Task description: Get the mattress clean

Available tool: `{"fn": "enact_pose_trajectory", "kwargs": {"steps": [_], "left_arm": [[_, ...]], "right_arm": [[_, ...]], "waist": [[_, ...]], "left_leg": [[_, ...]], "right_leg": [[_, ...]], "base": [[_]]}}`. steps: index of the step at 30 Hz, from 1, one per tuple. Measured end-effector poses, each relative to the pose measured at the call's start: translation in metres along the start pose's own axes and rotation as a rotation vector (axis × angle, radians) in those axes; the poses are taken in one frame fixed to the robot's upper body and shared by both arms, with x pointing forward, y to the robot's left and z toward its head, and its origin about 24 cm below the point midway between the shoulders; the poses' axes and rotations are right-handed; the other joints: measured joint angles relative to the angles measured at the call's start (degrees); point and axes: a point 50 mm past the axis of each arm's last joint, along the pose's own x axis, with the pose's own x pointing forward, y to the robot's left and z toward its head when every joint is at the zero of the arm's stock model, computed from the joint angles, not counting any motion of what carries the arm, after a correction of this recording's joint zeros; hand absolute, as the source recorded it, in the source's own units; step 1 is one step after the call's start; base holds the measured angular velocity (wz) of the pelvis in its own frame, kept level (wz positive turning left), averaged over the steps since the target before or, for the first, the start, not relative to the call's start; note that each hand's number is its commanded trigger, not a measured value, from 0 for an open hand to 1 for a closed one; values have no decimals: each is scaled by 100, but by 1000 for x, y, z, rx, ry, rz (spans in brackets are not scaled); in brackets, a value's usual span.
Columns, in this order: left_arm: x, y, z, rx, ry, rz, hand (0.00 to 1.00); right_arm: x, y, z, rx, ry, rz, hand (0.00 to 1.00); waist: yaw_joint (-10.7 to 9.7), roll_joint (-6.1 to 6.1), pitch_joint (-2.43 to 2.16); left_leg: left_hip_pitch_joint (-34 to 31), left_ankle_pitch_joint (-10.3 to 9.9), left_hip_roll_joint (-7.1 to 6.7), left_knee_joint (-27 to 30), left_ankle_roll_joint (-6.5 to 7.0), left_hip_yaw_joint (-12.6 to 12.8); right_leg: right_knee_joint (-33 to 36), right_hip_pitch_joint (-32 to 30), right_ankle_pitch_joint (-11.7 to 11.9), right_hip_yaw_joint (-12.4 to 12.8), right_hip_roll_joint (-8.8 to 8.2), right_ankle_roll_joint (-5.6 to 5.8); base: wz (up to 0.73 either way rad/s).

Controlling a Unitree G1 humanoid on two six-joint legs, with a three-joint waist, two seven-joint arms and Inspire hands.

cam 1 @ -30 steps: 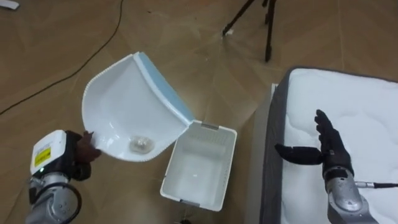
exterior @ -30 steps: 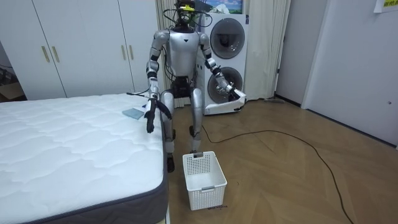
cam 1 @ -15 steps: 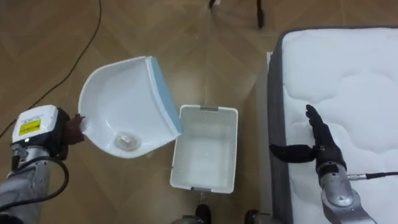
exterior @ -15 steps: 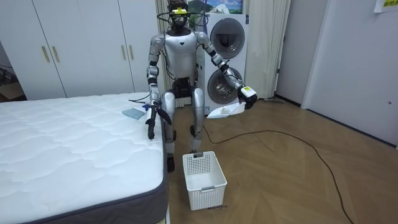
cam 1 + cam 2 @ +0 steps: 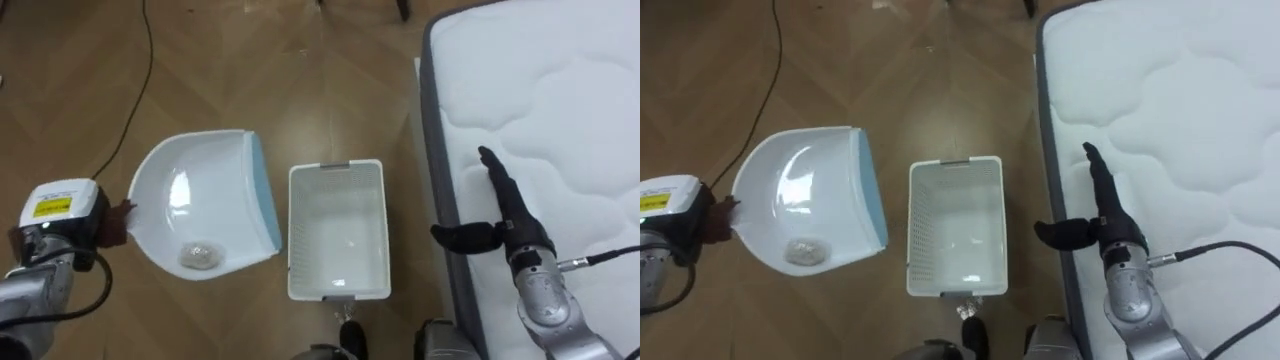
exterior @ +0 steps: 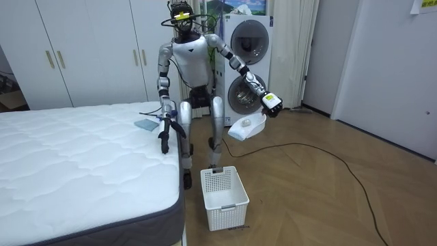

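Dustpan in left hand, beside basket

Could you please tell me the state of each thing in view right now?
Dustpan: held up by the left hand, left of the basket.
Wad: lying in the dustpan.
Basket: upright on the floor beside the bed, looks empty.
Left hand: shut on the dustpan's handle.
Right hand: open, over the bed's edge.
Bed: bare mattress, no sheet.
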Motion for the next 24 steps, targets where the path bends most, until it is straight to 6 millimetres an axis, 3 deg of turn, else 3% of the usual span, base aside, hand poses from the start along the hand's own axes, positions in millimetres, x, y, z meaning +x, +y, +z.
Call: {"fn": "enact_pose_trajectory", "kwargs": {"steps": [2,6,16,19,24], "left_arm": [[0,-2,-1,5,10,-31,100],[-1,-8,-4,35,24,-95,100],[-2,-14,-9,75,67,-191,100],[-1,-13,-8,96,62,-218,100],[3,-3,-3,149,38,-232,100]], "right_arm": [[1,0,2,2,-9,4,0],[2,0,3,-3,-13,1,0],[2,1,4,-41,-27,8,0],[3,2,6,-65,-38,16,0],[7,4,11,-68,-47,24,0]], "waist": [[-127,7,-2],[-125,14,-6],[-135,33,-21],[-172,86,-53],[-294,201,-38]], "left_leg": [[3,0,2,1,-1,82],[6,0,17,-9,0,240],[2,0,3,12,-1,317],[-12,1,5,30,-2,320],[-16,6,7,71,7,321]], "right_leg": [[76,-16,-66,42,-21,3],[186,-123,-95,164,-29,5],[327,-214,-129,264,-48,0],[319,-207,-132,264,-43,-1],[320,-177,-134,266,-42,3]], "base": [[9],[-6],[-2],[0],[2]]}}
